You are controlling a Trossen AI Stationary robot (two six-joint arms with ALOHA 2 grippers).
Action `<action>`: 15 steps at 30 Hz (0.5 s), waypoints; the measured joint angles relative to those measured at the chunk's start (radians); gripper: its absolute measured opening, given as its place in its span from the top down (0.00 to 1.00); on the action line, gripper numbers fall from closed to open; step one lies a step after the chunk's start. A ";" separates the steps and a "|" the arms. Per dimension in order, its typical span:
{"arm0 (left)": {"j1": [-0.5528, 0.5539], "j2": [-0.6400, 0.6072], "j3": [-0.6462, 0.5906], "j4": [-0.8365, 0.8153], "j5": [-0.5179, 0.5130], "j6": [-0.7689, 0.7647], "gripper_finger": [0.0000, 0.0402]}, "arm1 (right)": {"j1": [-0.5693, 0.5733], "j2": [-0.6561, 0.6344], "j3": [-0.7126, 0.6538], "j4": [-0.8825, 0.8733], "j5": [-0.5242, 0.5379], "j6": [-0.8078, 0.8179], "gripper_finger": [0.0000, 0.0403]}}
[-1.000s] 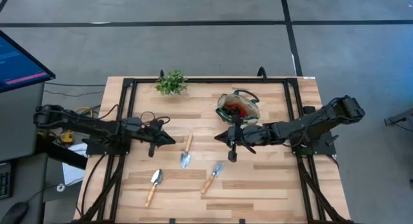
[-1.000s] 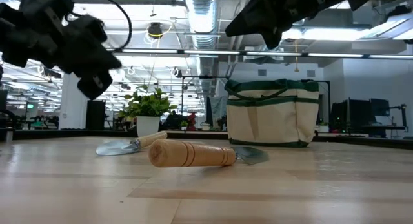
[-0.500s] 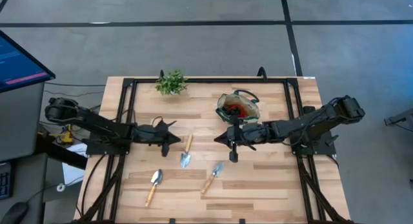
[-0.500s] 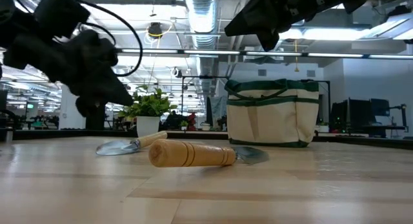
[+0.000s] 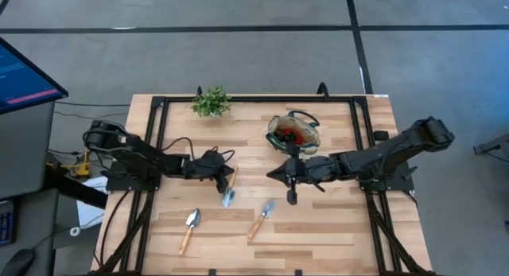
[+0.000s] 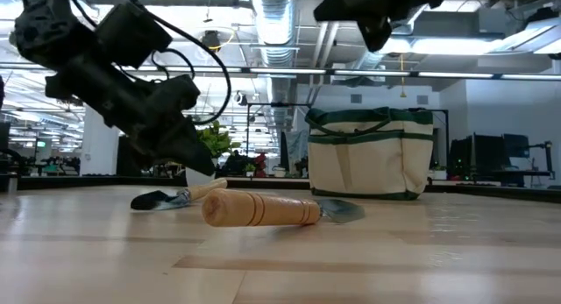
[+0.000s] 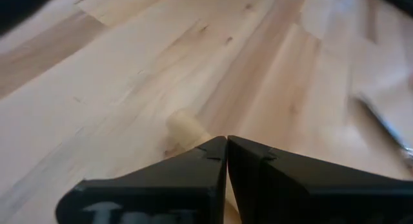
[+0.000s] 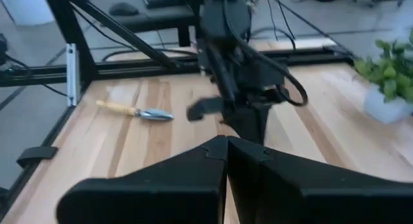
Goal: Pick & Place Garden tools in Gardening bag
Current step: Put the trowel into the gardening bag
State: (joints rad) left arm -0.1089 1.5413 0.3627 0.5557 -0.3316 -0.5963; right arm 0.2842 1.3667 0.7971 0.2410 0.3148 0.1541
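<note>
- Left gripper (image 5: 225, 174), fingers pressed shut and empty, dips over the wooden handle of a hand trowel (image 5: 231, 185) lying mid-surface.
- Right gripper (image 5: 292, 198), also shut and empty, hovers near the gardening bag (image 5: 293, 133).
- Trowel looks light and rigid; the smooth round handle may roll, so grip it mid-handle.

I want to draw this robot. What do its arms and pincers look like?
Both arms are black and made of jointed segments. The left arm has thin black cables looping along it. Each ends in a pincer of two flat, dark, wedge-shaped fingers: the left pincer shows faint pale lettering on a finger, and the right pincer looks plain.
</note>
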 joint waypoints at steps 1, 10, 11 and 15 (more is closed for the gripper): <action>0.000 0.002 0.000 -0.003 -0.017 0.015 1.00 | 0.006 -0.007 0.000 -0.001 0.000 -0.004 1.00; 0.021 -0.048 0.001 -0.167 -0.056 -0.042 1.00 | 0.016 -0.024 0.000 -0.042 0.003 -0.007 1.00; 0.021 -0.048 0.002 -0.166 -0.053 -0.048 1.00 | 0.013 -0.024 0.000 -0.045 0.008 -0.007 1.00; 0.021 -0.048 0.023 -0.166 -0.024 -0.060 1.00 | 0.007 -0.024 0.000 -0.066 0.060 -0.010 1.00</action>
State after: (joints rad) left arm -0.0883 1.4933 0.3859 0.3895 -0.3558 -0.6559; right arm 0.2916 1.3430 0.7971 0.1754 0.3752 0.1445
